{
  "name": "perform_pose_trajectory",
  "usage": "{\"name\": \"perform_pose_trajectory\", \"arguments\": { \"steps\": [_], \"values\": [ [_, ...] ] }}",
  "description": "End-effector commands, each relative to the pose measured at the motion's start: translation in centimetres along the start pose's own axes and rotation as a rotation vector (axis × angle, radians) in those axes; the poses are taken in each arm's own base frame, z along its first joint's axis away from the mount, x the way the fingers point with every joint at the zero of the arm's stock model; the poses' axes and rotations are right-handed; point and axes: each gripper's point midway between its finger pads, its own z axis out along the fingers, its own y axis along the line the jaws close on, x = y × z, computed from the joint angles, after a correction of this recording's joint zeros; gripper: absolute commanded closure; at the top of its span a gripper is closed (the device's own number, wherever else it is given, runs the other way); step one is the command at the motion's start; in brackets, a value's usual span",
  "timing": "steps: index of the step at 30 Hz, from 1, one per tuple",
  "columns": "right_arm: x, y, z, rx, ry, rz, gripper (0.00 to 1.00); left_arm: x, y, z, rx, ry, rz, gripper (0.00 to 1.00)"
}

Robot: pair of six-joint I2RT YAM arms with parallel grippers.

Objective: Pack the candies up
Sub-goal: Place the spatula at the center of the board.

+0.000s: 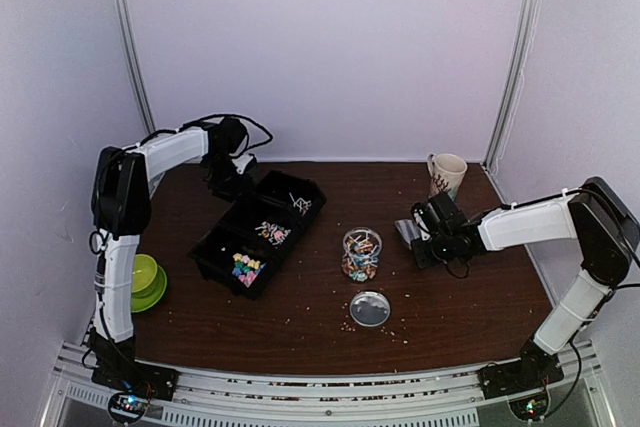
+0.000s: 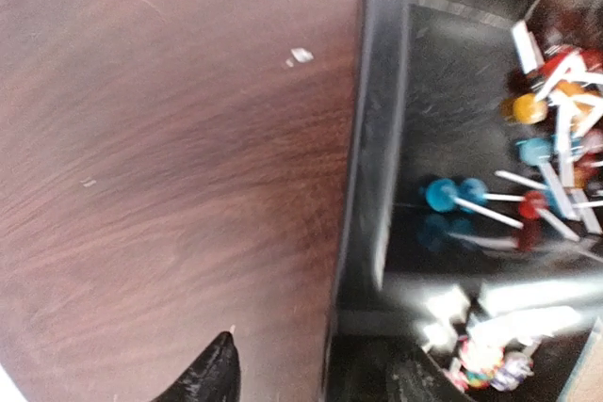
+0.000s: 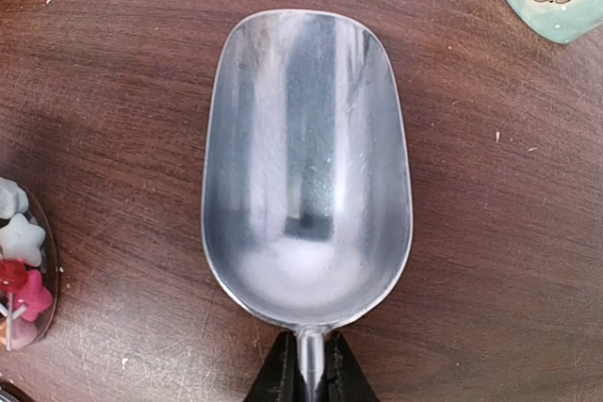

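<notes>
A black three-part tray [image 1: 215, 247] holds the candies: lollipops [image 1: 299, 203] in the far part, pink-white wrapped pieces [image 1: 272, 233] in the middle, pastel bits [image 1: 245, 268] nearest. My left gripper [image 1: 232, 175] hangs open over the middle of the tray's left wall. In the left wrist view its fingers [image 2: 217, 372] stand on either side of the tray's wall [image 2: 369, 167], beside the wrapped pieces. A glass jar [image 1: 361, 254] holds mixed candies. My right gripper [image 3: 306, 381] is shut on the handle of an empty metal scoop [image 3: 306, 167], right of the jar [image 3: 19, 270].
The jar's round metal lid [image 1: 369, 308] lies on the table in front of the jar. A patterned mug [image 1: 447, 174] stands at the back right, and a green bowl on a saucer [image 1: 145, 282] sits at the left edge. Pale crumbs dot the wood.
</notes>
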Motion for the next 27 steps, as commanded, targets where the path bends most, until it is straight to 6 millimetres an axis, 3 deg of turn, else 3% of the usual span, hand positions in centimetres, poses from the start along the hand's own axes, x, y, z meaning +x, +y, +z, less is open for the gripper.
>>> {"name": "perform_pose_trajectory", "arguments": {
  "steps": [1, 6, 12, 14, 19, 22, 24, 27],
  "values": [
    [0.4, -0.2, 0.3, 0.002, 0.024, 0.007, 0.88, -1.8, 0.7, -6.7, -0.025, -0.138, -0.043, 0.43],
    [0.3, -0.2, 0.1, -0.001, 0.02, 0.008, 0.86, -1.4, -0.5, -9.7, -0.007, -0.188, -0.037, 0.34],
    [0.1, -0.1, -0.4, -0.005, 0.013, 0.005, 0.81, 0.7, -3.9, -11.5, -0.003, -0.198, 0.033, 0.32],
    [-0.1, -0.1, -0.6, -0.007, 0.009, 0.002, 0.78, 1.6, -5.4, -11.7, -0.013, -0.197, 0.07, 0.21],
    [-0.7, 0.0, -1.5, -0.022, -0.008, 0.002, 0.7, 4.1, -8.4, -11.4, -0.073, -0.171, 0.171, 0.13],
    [-1.1, 0.0, -2.3, -0.027, -0.019, 0.0, 0.69, 4.9, -8.7, -10.8, -0.121, -0.154, 0.205, 0.12],
    [-1.5, -0.2, -3.0, -0.028, -0.034, 0.001, 0.68, 5.4, -8.9, -10.1, -0.144, -0.137, 0.231, 0.03],
    [-2.0, -0.4, -4.1, -0.03, -0.053, -0.005, 0.66, 5.8, -9.4, -9.3, -0.168, -0.114, 0.27, 0.02]
  ]
}}
